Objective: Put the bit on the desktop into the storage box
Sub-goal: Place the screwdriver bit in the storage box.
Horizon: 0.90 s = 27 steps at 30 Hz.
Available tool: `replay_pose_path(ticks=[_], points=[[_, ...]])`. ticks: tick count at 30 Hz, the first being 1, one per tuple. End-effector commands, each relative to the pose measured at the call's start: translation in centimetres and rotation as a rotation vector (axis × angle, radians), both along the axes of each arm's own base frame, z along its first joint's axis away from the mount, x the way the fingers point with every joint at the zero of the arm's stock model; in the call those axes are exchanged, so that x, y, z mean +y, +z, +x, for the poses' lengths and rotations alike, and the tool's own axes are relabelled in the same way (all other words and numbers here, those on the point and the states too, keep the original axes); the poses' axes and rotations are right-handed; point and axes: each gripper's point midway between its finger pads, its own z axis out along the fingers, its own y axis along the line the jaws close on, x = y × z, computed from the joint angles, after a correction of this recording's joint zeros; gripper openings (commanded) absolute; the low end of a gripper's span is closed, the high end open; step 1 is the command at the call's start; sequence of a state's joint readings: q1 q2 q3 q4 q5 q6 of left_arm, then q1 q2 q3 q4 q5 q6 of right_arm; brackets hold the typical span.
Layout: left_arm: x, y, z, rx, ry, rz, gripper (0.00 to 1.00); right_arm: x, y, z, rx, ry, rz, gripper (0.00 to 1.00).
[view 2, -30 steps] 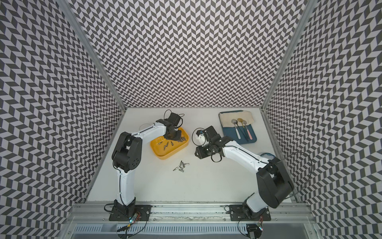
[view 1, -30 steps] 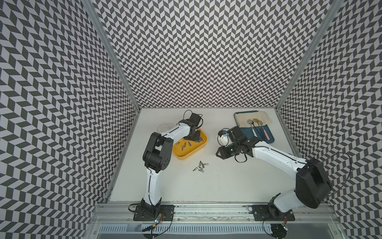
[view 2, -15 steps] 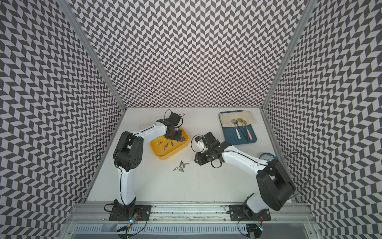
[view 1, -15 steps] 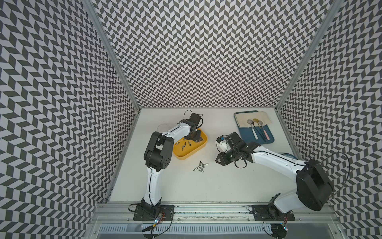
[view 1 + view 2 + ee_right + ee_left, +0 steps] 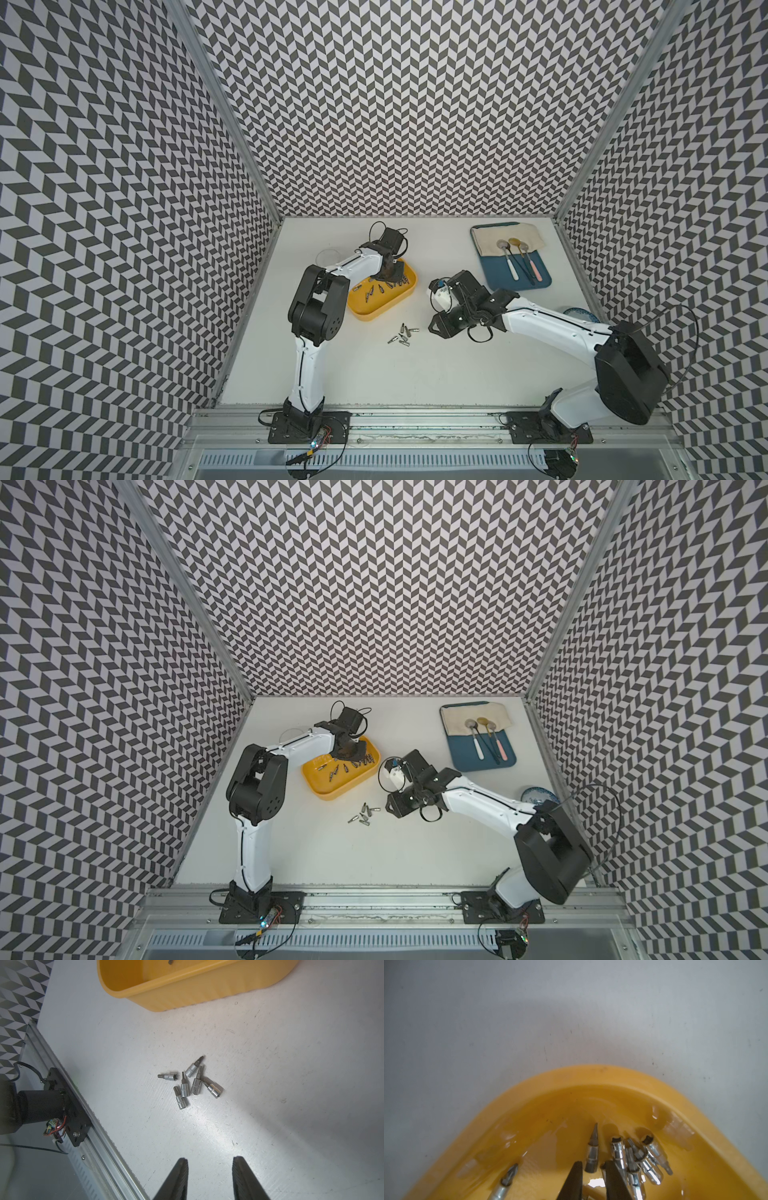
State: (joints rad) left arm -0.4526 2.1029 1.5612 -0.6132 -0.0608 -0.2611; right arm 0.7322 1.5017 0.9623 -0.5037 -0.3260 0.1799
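Observation:
The yellow storage box [image 5: 376,316] [image 5: 332,793] sits left of centre on the white desktop [image 5: 415,374] and holds several silver bits [image 5: 380,287]. My left gripper [image 5: 390,272] [image 5: 592,1164] reaches down into the box's far end, open a little with the yellow floor showing in the gap. One bit [image 5: 592,1151] lies just past the tips, not gripped. Several loose bits [image 5: 402,333] [image 5: 365,813] [image 5: 189,1084] lie in a cluster on the desktop in front of the box. My right gripper [image 5: 436,328] [image 5: 209,1159] hovers just right of them, open and empty.
A blue tray [image 5: 536,278] with a cloth and spoons lies at the back right. A clear glass cup [image 5: 328,255] stands behind my left arm. A patterned bowl [image 5: 582,316] shows beside my right arm. The aluminium rail [image 5: 415,419] runs along the front edge.
My right arm has swung forward and left, bringing its gripper close to the loose bits. The left arm has stayed over the box.

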Motion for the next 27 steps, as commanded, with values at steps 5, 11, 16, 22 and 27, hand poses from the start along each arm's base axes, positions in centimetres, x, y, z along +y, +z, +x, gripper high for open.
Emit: replay_pose_path(ticks=[5,11,16,22,27], points=[[0.4,2.3,-0.1,-0.032,0.011,-0.020,0.27,1.4,-0.7,-0.6,-0.018,0.046,0.005,0.40],[0.4,7.6,-0.5,-0.099,0.024,-0.093,0.35,2.5,-1.5,-2.2,-0.013,0.097,0.000,0.40],[1.5,11.4,-2.2,-0.144,0.042,-0.129,0.39,3.7,-2.4,-3.3,0.012,0.143,-0.025,0.40],[3.1,14.5,-5.4,-0.179,0.075,-0.165,0.44,5.2,-2.7,-2.9,0.011,0.159,-0.024,0.40],[4.3,15.1,-8.2,-0.173,0.083,-0.186,0.46,6.2,-2.6,-2.2,-0.010,0.160,-0.003,0.40]])
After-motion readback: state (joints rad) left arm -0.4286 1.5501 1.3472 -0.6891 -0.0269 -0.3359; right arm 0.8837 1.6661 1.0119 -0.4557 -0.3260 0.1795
